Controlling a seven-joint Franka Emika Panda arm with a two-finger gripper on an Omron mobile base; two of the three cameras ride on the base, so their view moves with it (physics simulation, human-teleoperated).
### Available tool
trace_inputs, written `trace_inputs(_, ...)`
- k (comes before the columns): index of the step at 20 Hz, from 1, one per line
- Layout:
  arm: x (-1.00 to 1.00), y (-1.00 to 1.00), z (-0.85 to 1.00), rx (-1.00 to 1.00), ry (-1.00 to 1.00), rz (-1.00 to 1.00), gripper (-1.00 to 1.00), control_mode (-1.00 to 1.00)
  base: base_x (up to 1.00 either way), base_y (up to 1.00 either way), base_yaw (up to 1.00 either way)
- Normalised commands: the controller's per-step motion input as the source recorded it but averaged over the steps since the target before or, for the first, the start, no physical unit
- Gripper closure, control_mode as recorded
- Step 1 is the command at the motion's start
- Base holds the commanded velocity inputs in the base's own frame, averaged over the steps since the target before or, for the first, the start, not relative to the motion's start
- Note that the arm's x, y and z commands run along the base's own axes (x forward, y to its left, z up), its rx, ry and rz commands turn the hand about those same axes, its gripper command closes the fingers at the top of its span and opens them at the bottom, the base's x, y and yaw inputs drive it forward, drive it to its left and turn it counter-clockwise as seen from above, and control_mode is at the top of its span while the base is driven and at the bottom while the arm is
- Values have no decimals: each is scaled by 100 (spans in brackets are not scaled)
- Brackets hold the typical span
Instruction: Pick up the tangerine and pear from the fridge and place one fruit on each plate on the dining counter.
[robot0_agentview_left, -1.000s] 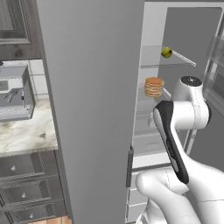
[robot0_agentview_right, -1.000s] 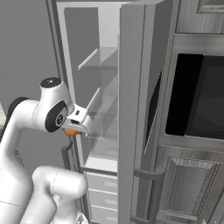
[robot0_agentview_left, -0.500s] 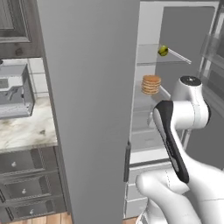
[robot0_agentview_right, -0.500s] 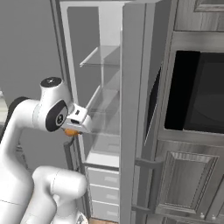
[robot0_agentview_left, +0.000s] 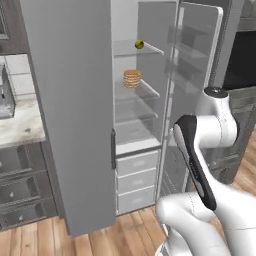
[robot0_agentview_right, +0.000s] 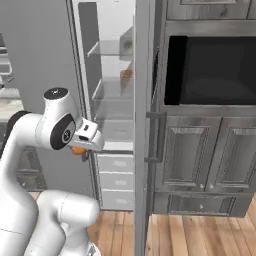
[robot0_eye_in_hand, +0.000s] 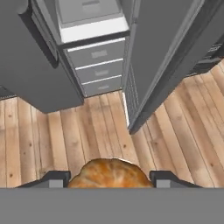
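One fruit is in hand: the end effector grips the tangerine between its fingers, pointing down at the wooden floor outside the fridge. The pear sits on the top shelf, up and behind the arm.

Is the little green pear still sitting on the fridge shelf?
Yes, the pear sits on a glass shelf inside the open fridge, above the pancakes.

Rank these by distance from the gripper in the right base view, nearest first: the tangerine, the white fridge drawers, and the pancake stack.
1. tangerine, held between the gripper's fingers.
2. white fridge drawers, just right and below.
3. pancake stack, up on a glass shelf, deeper inside.
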Motion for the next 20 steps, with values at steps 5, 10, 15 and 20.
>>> trace_inputs(5,0,0,0,0,0,0,100,100,-26,-3,-87)
trace_inputs(10,0,0,0,0,0,0,100,100,0,-35,-88)
trace_inputs(15,0,0,0,0,0,0,100,100,0,-54,-85)
trace_inputs(20,0,0,0,0,0,0,100,100,0,-62,-82)
